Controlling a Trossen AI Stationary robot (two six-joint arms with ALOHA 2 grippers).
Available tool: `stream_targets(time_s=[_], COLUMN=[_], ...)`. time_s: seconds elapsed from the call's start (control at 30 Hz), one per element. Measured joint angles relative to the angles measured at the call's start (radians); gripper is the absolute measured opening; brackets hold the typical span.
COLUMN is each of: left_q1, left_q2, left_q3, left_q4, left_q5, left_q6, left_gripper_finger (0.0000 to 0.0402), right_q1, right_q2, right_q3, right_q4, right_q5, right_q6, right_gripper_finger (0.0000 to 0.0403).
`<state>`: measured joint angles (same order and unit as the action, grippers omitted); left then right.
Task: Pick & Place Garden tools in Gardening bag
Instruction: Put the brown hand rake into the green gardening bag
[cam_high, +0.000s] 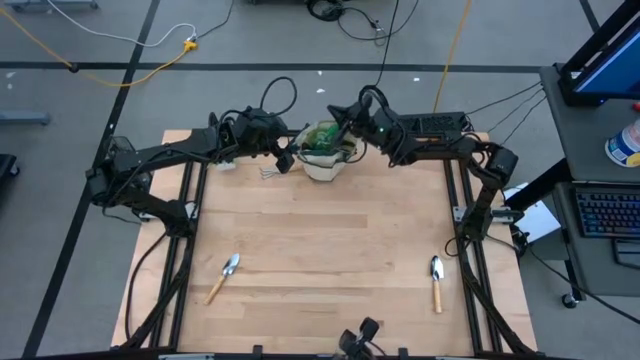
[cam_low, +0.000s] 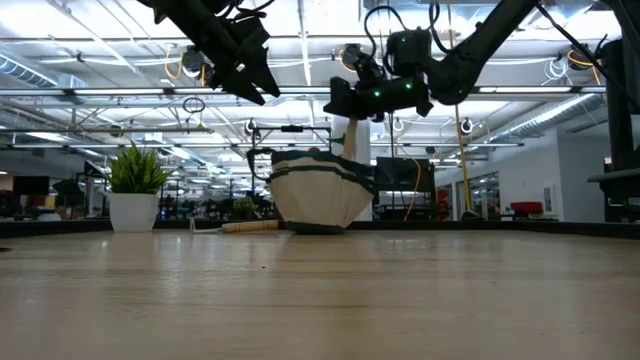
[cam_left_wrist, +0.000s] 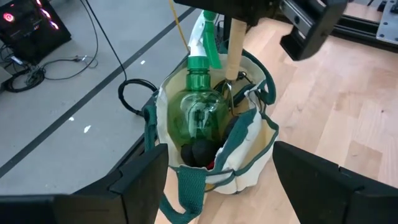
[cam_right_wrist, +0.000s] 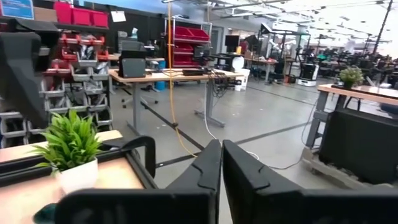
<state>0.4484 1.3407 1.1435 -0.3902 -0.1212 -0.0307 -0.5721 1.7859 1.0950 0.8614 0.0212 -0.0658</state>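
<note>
High view: I see the gardening bag (cam_high: 322, 160) at the far edge of the desk (cam_high: 320, 260), with the left hand (cam_high: 283, 158) just beside it on one side and the right hand (cam_high: 343, 120) over its far rim. Two trowels, one (cam_high: 223, 276) near left and one (cam_high: 436, 281) near right, lie well apart from the bag, not yet bagged; a rake (cam_high: 270, 172) lies near the left hand. Low view: the right hand (cam_low: 345, 100) sits above the bag (cam_low: 312, 192), with a pale wooden handle (cam_low: 352, 135) standing up out of it just below. Left wrist view: left hand's fingers (cam_left_wrist: 134, 180) spread wide, empty; spray bottle (cam_left_wrist: 199, 106) upright inside the bag (cam_left_wrist: 249, 149), the wooden handle (cam_left_wrist: 236, 37) leaning beside it. Right wrist view: the right hand's fingers (cam_right_wrist: 205, 168) are pressed together, nothing between them. Judgement: that tool looks deposited; I should lift the right hand straight up, clear of handle and bag rim, before going for a trowel.
</note>
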Motion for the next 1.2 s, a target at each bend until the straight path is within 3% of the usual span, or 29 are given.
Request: stream_targets(time_s=[0.27,0.6,1.2], left_q1=[0.0,0.0,0.0], left_q2=[0.0,0.0,0.0], left_q3=[0.0,0.0,0.0], left_q4=[0.0,0.005,-0.009], left_q5=[0.0,0.0,0.0], left_q6=[0.011,0.018,0.033], left_gripper_finger=[0.0296,0.0296,0.0296], right_q1=[-0.016,-0.037,-0.082], right_q2=[0.0,0.0,-0.008], right_q3=[0.004,0.012,0.012], right_q4=[0.051,0.048,0.202], right_q5=[-0.052,-0.05,-0.05], right_q6=[-0.003,-0.006,0.008], right_gripper_finger=[0.0012,0.0013,0.0014])
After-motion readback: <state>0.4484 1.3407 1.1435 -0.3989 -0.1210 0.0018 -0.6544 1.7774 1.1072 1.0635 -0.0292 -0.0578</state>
